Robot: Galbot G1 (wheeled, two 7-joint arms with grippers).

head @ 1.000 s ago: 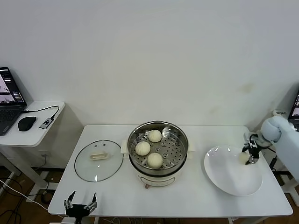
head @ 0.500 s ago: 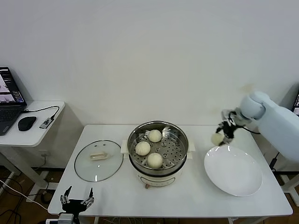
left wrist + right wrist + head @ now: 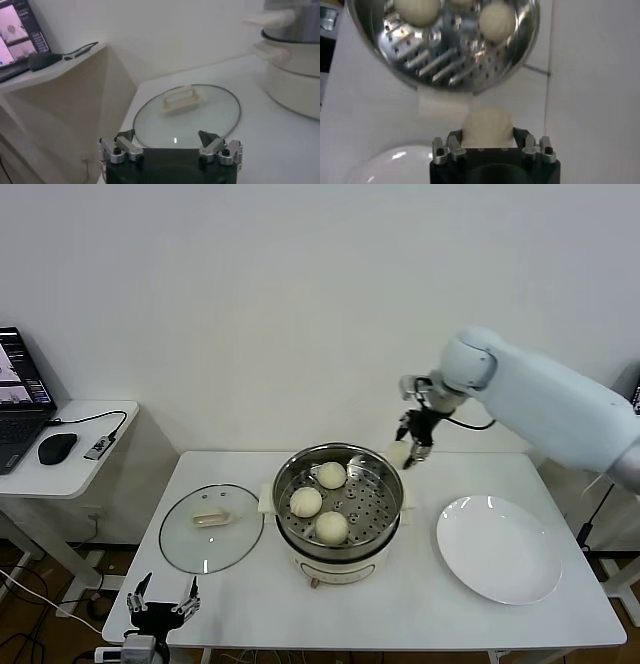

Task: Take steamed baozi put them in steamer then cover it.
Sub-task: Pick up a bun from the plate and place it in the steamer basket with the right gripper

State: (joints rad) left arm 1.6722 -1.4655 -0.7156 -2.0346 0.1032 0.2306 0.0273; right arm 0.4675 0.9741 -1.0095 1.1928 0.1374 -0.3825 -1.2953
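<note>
The shiny steel steamer (image 3: 384,469) stands at the table's middle on a white base, with three cream-white baozi (image 3: 306,501) on its perforated tray (image 3: 470,50). My right gripper (image 3: 408,452) is shut on a fourth baozi (image 3: 487,127) and holds it in the air just beyond the steamer's far right rim. The clear glass cover (image 3: 211,527) with its cream handle (image 3: 182,99) lies flat on the table left of the steamer. My left gripper (image 3: 160,612) is open and empty, low at the table's front left edge, just before the cover.
A bare white plate (image 3: 498,549) lies at the table's right. A side table (image 3: 70,449) with a laptop, mouse and cable stands to the left. A white wall rises close behind the table.
My right gripper has lifted the baozi off the white plate and carried it left and up to the steamer's far right rim. The left gripper has barely moved.
</note>
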